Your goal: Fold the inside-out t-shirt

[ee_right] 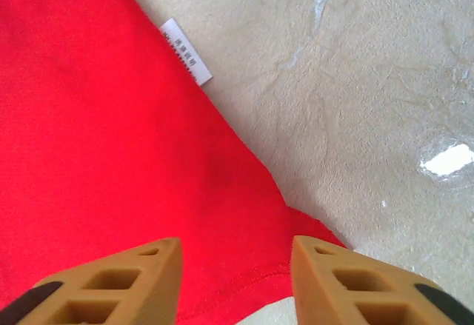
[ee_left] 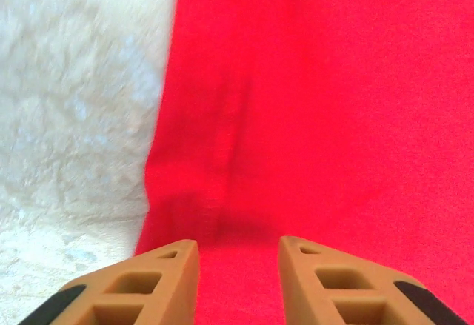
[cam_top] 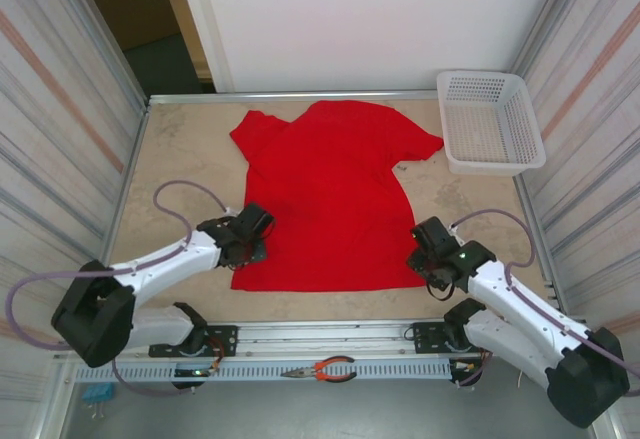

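The red inside-out t-shirt point(cam_top: 335, 191) lies spread flat on the beige table point(cam_top: 190, 159), neck toward the far edge, hem toward me. A small pale tag point(ee_right: 187, 51) sticks out from its right side seam. My left gripper point(cam_top: 250, 244) hovers over the shirt's near left corner, open, its tan fingers point(ee_left: 159, 280) straddling red cloth point(ee_left: 311, 118) beside the left side edge. My right gripper point(cam_top: 428, 259) sits at the near right corner, open, with the hem point(ee_right: 244, 280) between its fingers point(ee_right: 333, 284).
A white plastic basket point(cam_top: 492, 121) stands at the far right corner of the table. Red-handled pliers point(cam_top: 322, 369) lie on the rail between the arm bases. Striped walls close in both sides.
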### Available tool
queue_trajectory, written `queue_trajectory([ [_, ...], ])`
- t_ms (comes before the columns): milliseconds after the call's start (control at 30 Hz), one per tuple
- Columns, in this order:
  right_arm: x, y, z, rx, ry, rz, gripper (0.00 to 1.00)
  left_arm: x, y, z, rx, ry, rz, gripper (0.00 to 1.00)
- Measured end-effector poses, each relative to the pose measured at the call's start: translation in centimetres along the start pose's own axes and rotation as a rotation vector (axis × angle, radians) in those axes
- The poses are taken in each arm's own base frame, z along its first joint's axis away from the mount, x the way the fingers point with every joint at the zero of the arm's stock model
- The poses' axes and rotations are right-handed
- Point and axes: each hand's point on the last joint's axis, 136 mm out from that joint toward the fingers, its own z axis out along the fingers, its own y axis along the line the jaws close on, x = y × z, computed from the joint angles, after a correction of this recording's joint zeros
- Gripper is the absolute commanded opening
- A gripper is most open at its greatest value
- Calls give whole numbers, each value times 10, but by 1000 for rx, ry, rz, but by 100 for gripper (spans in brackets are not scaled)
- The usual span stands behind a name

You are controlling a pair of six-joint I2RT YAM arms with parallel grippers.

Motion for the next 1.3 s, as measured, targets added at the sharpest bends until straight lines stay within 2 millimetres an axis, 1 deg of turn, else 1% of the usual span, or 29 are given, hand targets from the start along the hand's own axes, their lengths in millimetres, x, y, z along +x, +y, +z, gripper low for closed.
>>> queue_trajectory([
  [100,1,11,-11,-50,14,-7,45,-12,-33,-29,83,-80,120,50],
  [133,2,17,-14,-69,20,-19,45,-14,-46,-38,113,-103,168,51],
  [200,7,28,-17,-98,38,-53,44,-11,-65,-49,149,-127,241,53],
  [267,18,38,-16,-107,63,-108,42,-3,-78,-52,162,-130,305,54],
  [333,32,48,-11,-88,96,-183,39,7,-84,-47,143,-118,352,54],
  [400,46,60,-5,-55,128,-262,36,14,-83,-40,118,-99,367,54],
  [467,59,76,2,-17,143,-356,36,16,-81,-37,102,-93,346,55],
  [567,80,103,12,20,154,-497,34,16,-74,-35,90,-99,297,56],
  [633,94,117,20,39,157,-574,34,15,-70,-36,86,-104,257,56],
  [667,99,121,24,51,159,-602,33,14,-67,-37,85,-106,241,57],
  [767,112,122,36,81,165,-665,32,10,-57,-41,86,-125,188,57],
  [867,116,117,45,113,172,-677,27,3,-49,-48,96,-148,145,57],
  [1033,118,121,49,101,170,-674,12,-1,-42,-55,109,-170,115,57],
  [1133,119,123,50,91,170,-672,0,0,-40,-55,105,-171,115,57],
  [1233,119,124,49,89,171,-674,0,2,-37,-53,95,-164,120,57],
  [1300,118,124,49,87,170,-674,0,3,-36,-52,90,-160,125,59],
])
